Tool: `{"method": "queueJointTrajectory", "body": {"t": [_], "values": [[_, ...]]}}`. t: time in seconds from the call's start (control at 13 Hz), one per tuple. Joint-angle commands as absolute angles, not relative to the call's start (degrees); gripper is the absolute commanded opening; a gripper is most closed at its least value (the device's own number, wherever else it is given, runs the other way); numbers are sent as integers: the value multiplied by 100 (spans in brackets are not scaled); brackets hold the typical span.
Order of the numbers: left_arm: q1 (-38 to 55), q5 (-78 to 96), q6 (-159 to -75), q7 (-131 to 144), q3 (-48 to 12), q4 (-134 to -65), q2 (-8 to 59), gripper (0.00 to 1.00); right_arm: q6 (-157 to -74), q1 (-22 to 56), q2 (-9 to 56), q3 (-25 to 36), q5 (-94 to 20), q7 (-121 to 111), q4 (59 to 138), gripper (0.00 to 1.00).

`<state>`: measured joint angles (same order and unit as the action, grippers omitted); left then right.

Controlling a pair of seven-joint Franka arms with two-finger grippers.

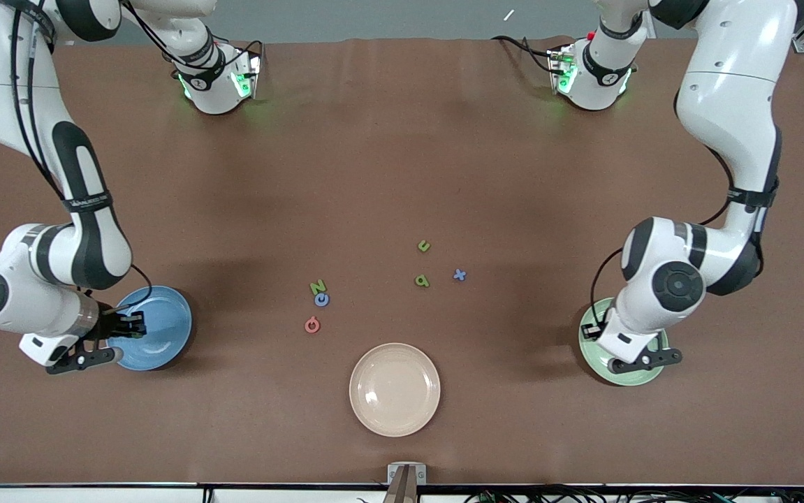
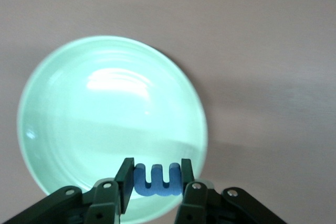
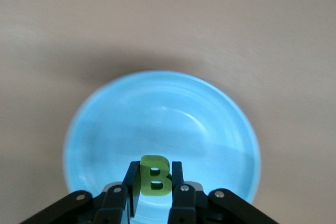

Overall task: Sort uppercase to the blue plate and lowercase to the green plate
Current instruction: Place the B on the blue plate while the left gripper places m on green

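My right gripper (image 3: 155, 167) is shut on the green B (image 3: 155, 175) and hangs over the blue plate (image 3: 157, 119), which lies at the right arm's end of the table (image 1: 164, 328). Over the pale green plate (image 2: 105, 114) my left gripper (image 2: 156, 167) is shut on the blue m (image 2: 156, 180). That plate (image 1: 625, 377) lies at the left arm's end, partly hidden under the wrist. Loose on the table lie a green Z (image 1: 318, 286), blue O (image 1: 321, 300), pink-red Q (image 1: 312, 325), green u (image 1: 424, 245), green b (image 1: 422, 281) and blue x (image 1: 459, 275).
A beige plate (image 1: 395, 389) with nothing in it lies nearer the front camera than the loose letters, midway between the two arms. The brown table mat (image 1: 402, 161) spreads toward the arm bases.
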<state>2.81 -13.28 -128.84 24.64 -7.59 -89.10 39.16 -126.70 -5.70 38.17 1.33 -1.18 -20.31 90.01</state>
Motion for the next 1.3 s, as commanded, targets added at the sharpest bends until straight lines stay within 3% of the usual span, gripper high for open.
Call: {"method": "queueJointTrajectory", "body": {"t": [0.0,0.15,0.23,0.31,0.69,1.07,1.23], "values": [[71,-1415,-12840,1936,-800,-8868,4086,6,-12665,-703,3840,26,122,-2065,9123,38],[18,-1424,-12858,1855,-800,-8868,4096,54,-12665,-712,3911,26,158,-2074,9132,82],[-26,-1424,-12858,1854,-800,-8886,4070,92,-12648,-703,3902,26,158,-2074,9123,90],[-70,-1433,-12806,1828,-800,-8921,4043,100,-12639,-651,3885,18,150,-2074,9132,93],[262,-1354,-12112,3053,-1273,-8965,3771,100,-12499,-19,3797,-175,-26,-1986,9123,97],[1404,-1310,-12295,4805,-1380,-8912,3963,100,-12401,35,3762,-1009,-141,-1882,9114,99],[1643,-1310,-12489,5542,-1380,-8930,4034,99,-12419,393,3771,-1099,-141,-1234,9123,99]]}}
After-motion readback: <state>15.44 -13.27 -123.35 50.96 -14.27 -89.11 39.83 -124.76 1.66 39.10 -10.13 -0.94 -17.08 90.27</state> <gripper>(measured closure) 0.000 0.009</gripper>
